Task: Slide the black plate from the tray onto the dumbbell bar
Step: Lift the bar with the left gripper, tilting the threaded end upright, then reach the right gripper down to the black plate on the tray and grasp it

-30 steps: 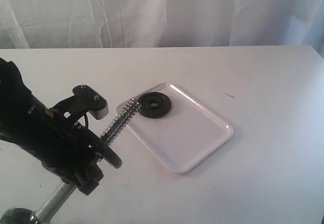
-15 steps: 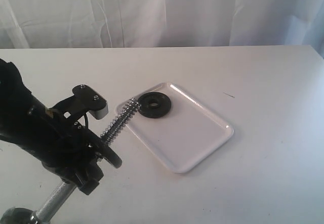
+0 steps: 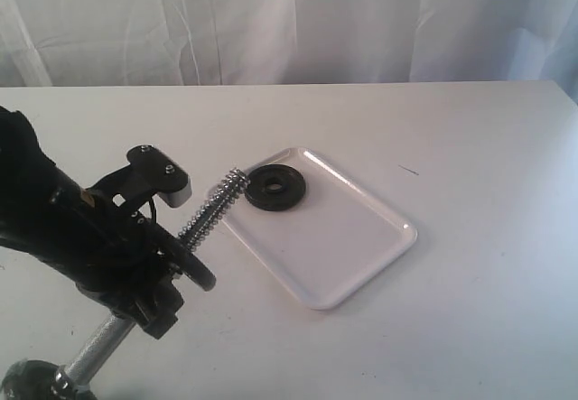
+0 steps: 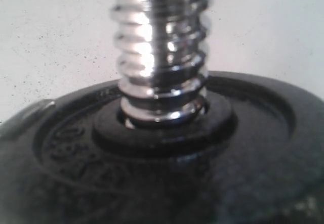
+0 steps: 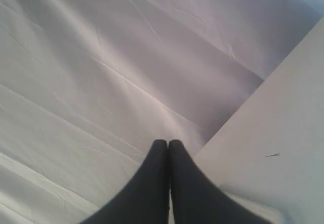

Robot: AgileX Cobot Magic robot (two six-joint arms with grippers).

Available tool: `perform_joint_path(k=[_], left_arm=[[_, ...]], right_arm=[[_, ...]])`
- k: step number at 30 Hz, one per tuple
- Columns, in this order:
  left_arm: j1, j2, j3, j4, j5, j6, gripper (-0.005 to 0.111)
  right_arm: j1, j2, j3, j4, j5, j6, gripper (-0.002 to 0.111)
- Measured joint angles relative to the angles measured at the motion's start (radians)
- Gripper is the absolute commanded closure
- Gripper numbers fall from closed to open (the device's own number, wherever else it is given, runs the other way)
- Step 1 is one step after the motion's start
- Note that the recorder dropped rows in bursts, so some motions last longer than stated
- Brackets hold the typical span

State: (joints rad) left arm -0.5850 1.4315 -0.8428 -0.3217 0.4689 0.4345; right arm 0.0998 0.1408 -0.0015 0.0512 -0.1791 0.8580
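Lab-like setup: white table (image 3: 470, 310), white curtain backdrop (image 3: 361, 21)

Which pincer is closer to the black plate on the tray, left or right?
Left. The left pincer holds the dumbbell bar beside the tray, its threaded tip close to the black plate. The right pincer, shut, is outside the exterior view, facing the curtain.

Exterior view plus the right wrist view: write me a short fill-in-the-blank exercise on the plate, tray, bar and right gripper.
1. The black plate lies ____ on the tray.
2. The tray's colour is ____.
3. The dumbbell bar points its ____ end toward the plate.
4. On the right gripper, the jaws are ____.
Missing words: flat; white; threaded; shut.
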Motion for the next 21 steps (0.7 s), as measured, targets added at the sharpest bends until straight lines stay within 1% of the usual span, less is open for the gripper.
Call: perform_joint_path(k=[2,5,8,11,14,18,19,21], left_arm=[[0.019,0.000,0.000,0.002,-0.007,-0.011,0.107],[0.068,0.000,0.000,0.003,-0.018,-0.032,0.107],[0.112,0.000,0.000,0.005,-0.031,-0.040,0.107],[0.143,0.000,0.000,0.005,-0.035,-0.044,0.107],[0.160,0.000,0.000,0.005,-0.037,-0.047,0.107],[0.162,0.000,0.000,0.008,-0.038,-0.047,0.107],[0.162,0.000,0.000,0.008,-0.038,-0.047,0.107],[0.162,0.000,0.000,0.009,-0.038,-0.047,0.107]], right_arm=[[0.004,0.000,-0.020,-0.029,0.001,0.011,0.108],[0.021,0.047,-0.106,-0.112,0.047,0.013,0.108],[0.039,0.169,-0.236,-0.225,0.107,-0.003,0.108],[0.067,0.353,-0.390,-0.329,0.163,-0.066,0.108],[0.105,0.569,-0.567,-0.383,0.231,-0.188,0.108],[0.179,0.898,-0.830,-0.394,0.385,-0.398,0.108],[0.195,0.977,-0.878,-0.385,0.419,-0.452,0.107],[0.239,1.121,-0.993,-0.336,0.509,-0.618,0.100]])
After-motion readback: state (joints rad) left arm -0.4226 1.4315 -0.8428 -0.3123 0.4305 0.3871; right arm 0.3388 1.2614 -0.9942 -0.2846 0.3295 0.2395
